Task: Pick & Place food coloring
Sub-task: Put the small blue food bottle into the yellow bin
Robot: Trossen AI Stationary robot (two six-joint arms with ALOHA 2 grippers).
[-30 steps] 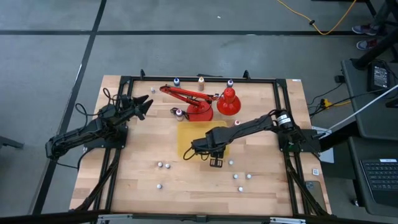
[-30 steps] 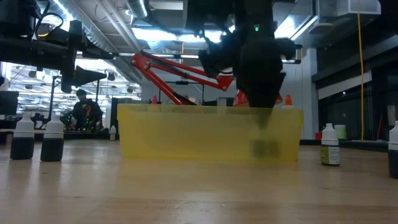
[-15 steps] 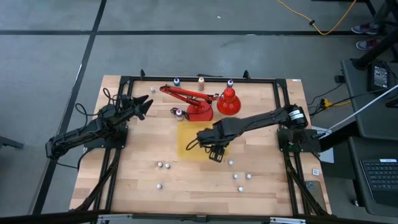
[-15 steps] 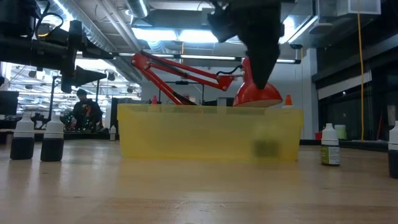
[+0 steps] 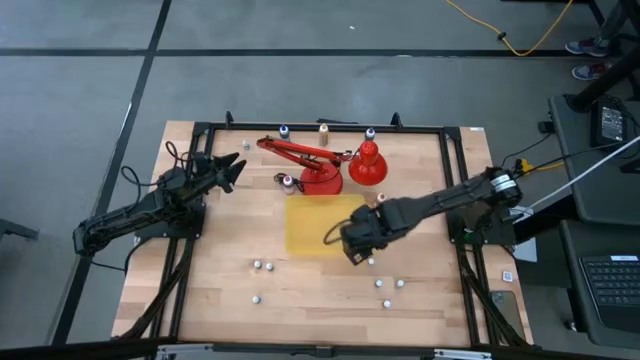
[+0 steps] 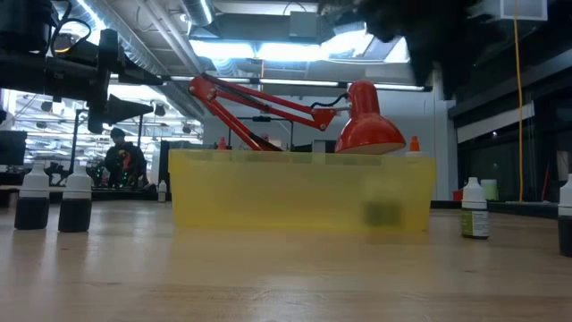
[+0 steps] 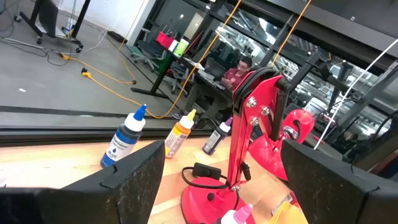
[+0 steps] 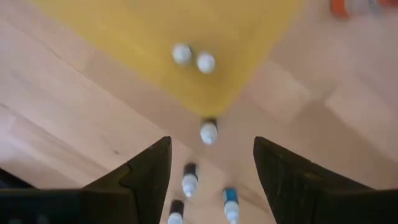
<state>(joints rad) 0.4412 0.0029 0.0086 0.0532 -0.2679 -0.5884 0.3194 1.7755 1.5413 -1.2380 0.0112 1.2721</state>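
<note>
The food coloring bottles are tiny and pale-capped. Two lie in the yellow tray (image 5: 320, 225), seen from above in the right wrist view (image 8: 181, 54); one shows dark through the tray wall (image 6: 382, 213). Others stand on the table near the tray's near right corner (image 8: 209, 132) and toward the near edge (image 5: 380, 284). My right gripper (image 5: 355, 252) hovers open and empty above that corner (image 8: 211, 186). My left gripper (image 5: 235, 170) waits open at the far left (image 7: 233, 186).
A red desk lamp (image 5: 325, 165) stands behind the tray. Blue, orange and purple bottles (image 7: 127, 140) stand along the far edge. Two bottles (image 5: 262, 266) stand by the tray's far corners, a pink one (image 5: 288, 181) at the left and an orange one (image 5: 380, 197) at the right.
My right gripper has risen from inside the tray, out of the low view's middle, and drawn back toward the table's right edge over the tray's near right corner. The dark bottle stays in the tray.
</note>
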